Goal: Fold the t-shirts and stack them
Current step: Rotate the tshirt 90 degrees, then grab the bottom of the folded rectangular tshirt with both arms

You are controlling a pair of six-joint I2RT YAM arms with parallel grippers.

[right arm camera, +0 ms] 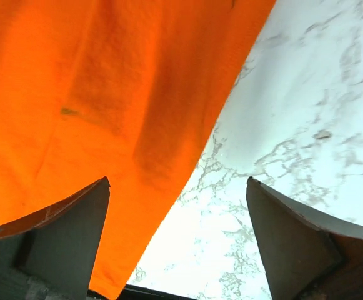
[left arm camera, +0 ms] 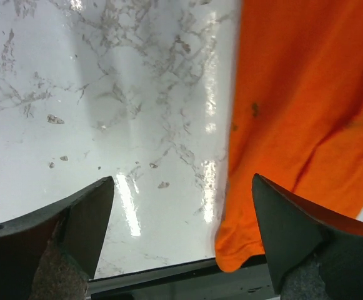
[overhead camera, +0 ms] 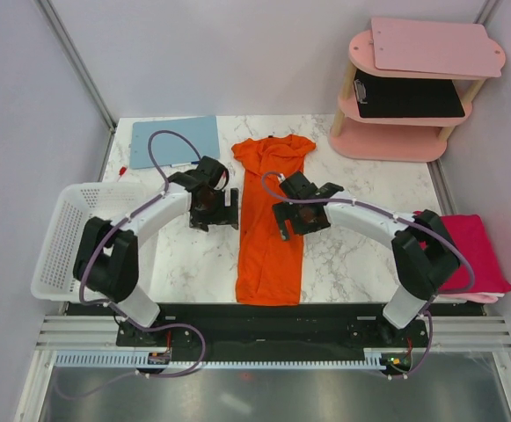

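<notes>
The orange t-shirt [overhead camera: 271, 220] lies folded lengthwise into a long strip down the middle of the marble table, collar at the far end. My left gripper [overhead camera: 216, 209] is open over the table just left of the shirt's left edge [left arm camera: 293, 112]. My right gripper [overhead camera: 301, 216] is open over the shirt's right edge [right arm camera: 106, 112]. Neither holds cloth. The magenta-pink t-shirt [overhead camera: 475, 253] lies folded at the table's right edge.
A light-blue clipboard [overhead camera: 174, 141] lies at the far left. A white plastic basket [overhead camera: 66, 237] stands at the left edge. A pink tiered shelf [overhead camera: 413, 88] with a pale pink board on top stands at the far right.
</notes>
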